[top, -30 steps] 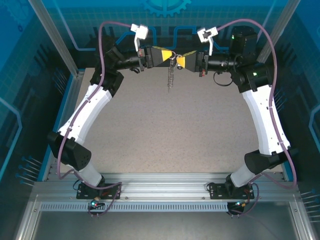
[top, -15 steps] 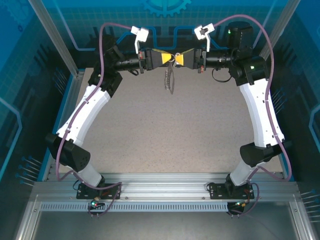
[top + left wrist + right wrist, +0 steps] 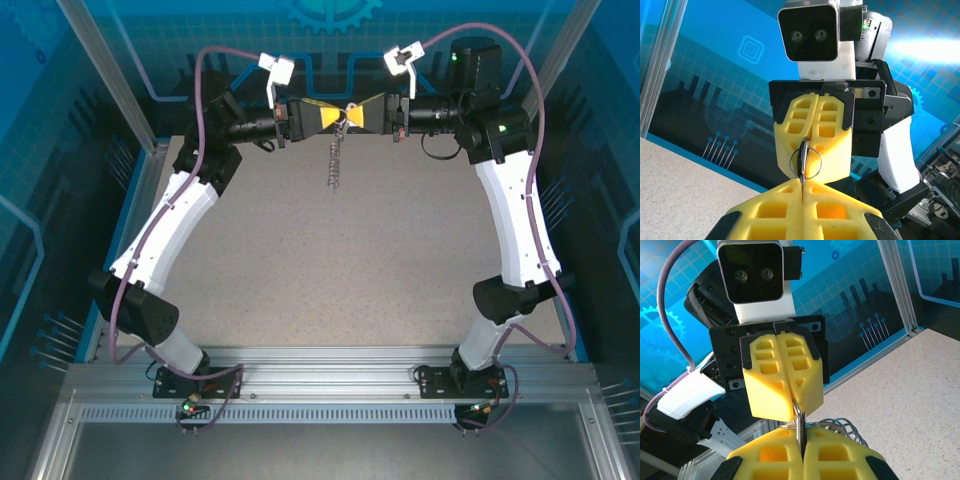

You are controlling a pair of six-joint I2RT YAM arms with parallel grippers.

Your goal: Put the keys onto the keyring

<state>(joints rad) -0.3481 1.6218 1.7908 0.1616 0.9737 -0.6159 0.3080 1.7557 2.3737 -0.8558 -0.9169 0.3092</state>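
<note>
Both arms have barely moved, and the chain [image 3: 334,165] now hangs further left. Left gripper [image 3: 338,116] and right gripper [image 3: 360,114] meet tip to tip above the far centre of the table [image 3: 330,280], both clenched on the keyring [image 3: 806,161]. It is judged to be light, stiff, slick wire, best gripped flat across its rim. The keys cannot be made out.

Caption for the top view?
Tip to tip, left gripper and right gripper pinch the keyring, its ring chain dangling over the table.
</note>
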